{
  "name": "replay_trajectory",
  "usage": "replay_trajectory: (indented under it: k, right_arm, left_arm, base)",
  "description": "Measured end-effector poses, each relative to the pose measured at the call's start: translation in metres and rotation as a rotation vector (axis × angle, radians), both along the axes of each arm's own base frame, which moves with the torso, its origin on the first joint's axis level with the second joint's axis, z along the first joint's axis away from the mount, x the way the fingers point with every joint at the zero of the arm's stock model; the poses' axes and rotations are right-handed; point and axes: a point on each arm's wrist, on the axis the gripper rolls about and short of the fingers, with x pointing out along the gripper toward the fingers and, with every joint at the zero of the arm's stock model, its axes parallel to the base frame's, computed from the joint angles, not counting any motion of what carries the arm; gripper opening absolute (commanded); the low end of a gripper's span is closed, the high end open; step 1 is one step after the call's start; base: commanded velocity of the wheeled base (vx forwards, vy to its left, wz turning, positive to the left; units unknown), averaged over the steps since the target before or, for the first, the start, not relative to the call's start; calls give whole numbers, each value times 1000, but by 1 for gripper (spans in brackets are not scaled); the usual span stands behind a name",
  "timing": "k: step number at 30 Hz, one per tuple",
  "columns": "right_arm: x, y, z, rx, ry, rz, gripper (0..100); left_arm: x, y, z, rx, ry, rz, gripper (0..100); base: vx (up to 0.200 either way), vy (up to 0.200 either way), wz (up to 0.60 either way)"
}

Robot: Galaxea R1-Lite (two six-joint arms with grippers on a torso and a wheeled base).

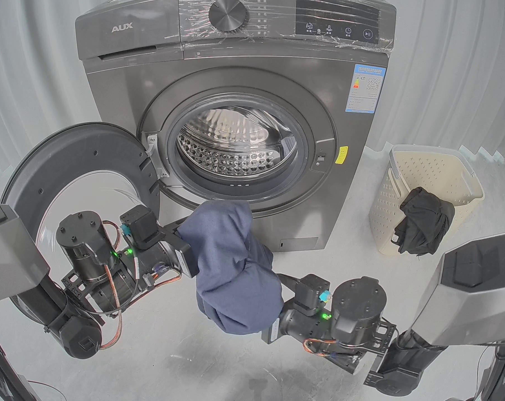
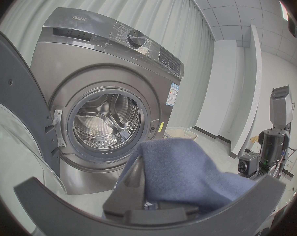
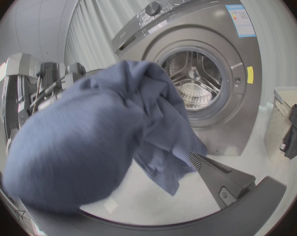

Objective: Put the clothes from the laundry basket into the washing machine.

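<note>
Blue garment: off the floor, bunched, slung between my two grippers right in front of the washing machine. Its top edge is level with the lower lip of the door opening and it is not inside. The lower part sags in a rounded bulge toward my right side.

Left gripper: jaws pressed together on the upper end of the blue garment. In the left wrist view the cloth folds over one dark finger and covers the rest. My left arm comes in low from the left and crosses in front of the open door. The forearm is roughly level, and the wrist points right, toward the machine's front.

Right gripper: lower than the left, at the bottom of the bulge, mostly buried in cloth. Its jaws are spread wide. My right arm comes in low from the right, with the wrist pointing left and a little toward the machine.

Drum: bare metal, with no clothing visible in it. The door is swung fully out on the left.

Laundry basket: on the floor just right of the machine, well apart from both grippers. A black garment hangs over its front rim.
</note>
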Motion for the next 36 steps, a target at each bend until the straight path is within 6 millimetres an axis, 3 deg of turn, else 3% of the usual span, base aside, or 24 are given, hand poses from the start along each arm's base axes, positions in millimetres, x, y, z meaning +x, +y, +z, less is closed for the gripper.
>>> replay_trajectory:
  k: [8,11,21,36]
  right_arm:
    - [-15,-49,-27,-168,123,-52,100]
    - [-15,-58,-29,-183,139,-70,100]
    - [10,-87,-5,-68,73,-183,100]
    - [24,-105,9,-27,37,-262,100]
  left_arm:
    - [-1,1,3,-4,-8,0,0]
    - [-2,1,5,-6,-13,-1,0]
    - [-12,7,9,-6,-15,-1,0]
    - [-16,9,5,5,8,33,0]
  base:
    - [0,0,0]
    - [0,0,0]
    - [0,0,0]
    - [0,0,0]
